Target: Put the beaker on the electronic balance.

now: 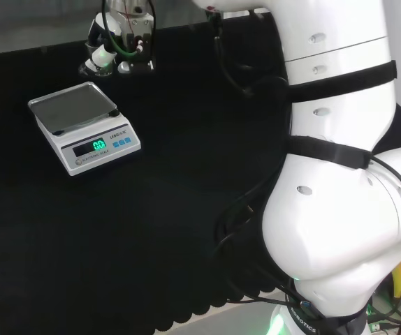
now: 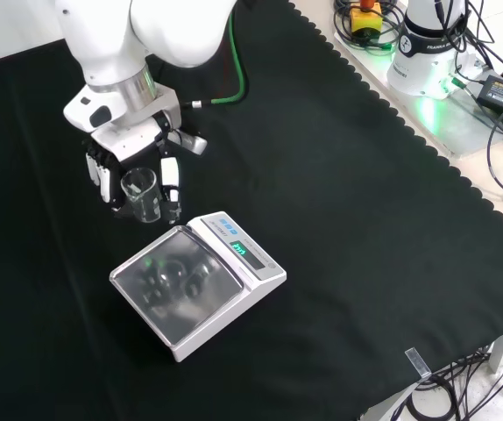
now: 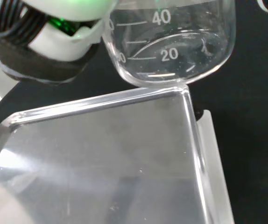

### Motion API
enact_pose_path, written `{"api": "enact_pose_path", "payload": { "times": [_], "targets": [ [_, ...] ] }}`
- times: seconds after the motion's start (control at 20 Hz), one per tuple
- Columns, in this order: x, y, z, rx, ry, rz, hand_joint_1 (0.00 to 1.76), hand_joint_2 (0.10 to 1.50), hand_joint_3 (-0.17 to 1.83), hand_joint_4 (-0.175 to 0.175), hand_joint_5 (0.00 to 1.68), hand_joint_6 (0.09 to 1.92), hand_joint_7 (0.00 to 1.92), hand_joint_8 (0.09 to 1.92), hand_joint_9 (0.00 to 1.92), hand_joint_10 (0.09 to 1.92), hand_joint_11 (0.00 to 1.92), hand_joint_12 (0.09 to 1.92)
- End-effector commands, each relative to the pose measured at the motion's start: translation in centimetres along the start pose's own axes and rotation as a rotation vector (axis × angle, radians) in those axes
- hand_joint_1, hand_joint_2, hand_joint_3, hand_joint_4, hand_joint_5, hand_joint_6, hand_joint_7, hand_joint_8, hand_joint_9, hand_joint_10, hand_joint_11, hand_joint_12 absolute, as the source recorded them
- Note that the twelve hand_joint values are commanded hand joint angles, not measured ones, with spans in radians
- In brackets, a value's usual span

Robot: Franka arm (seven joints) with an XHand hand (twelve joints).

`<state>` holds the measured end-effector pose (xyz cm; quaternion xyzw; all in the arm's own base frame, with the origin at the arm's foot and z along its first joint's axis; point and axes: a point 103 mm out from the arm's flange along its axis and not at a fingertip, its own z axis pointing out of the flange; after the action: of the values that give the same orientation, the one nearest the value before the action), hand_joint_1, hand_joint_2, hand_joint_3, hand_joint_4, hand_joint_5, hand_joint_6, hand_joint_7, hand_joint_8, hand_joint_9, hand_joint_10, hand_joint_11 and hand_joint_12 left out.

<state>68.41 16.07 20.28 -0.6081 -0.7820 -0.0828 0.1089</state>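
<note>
Head view: my hand (image 1: 120,42) is at the upper left of the frame, beyond the scale (image 1: 84,127), whose pan is bare, so the placing is not yet done. Front view: at the upper left my fingers (image 2: 171,180) curl on either side of the clear beaker (image 2: 141,195), which sits just beside the scale's far corner, not over the pan; what remains, I judge, is carrying it across and releasing. Wrist view: the beaker base shows near the pan's corner, and it looks empty.
</note>
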Motion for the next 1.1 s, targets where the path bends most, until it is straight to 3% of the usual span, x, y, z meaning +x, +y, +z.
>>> {"api": "enact_pose_path", "payload": {
  "times": [0.05, 0.45, 1.1],
  "targets": [
    [0.3, 1.1, 1.6, -0.004, 0.057, 0.033, 1.17, 0.57, 0.84, -0.026, 1.28, 0.74, 1.83, 0.17, 1.88, 0.13, 1.30, 0.93],
    [0.9, 2.2, 4.4, 0.014, 0.047, 0.061, 1.17, 0.56, 0.84, -0.030, 1.29, 0.74, 1.83, 0.17, 1.88, 0.13, 1.30, 0.93],
    [2.7, 2.0, 7.8, 0.060, 0.042, 0.044, 1.18, 0.56, 0.85, -0.037, 1.29, 0.74, 1.84, 0.17, 1.89, 0.13, 1.29, 0.94]
  ]
}}
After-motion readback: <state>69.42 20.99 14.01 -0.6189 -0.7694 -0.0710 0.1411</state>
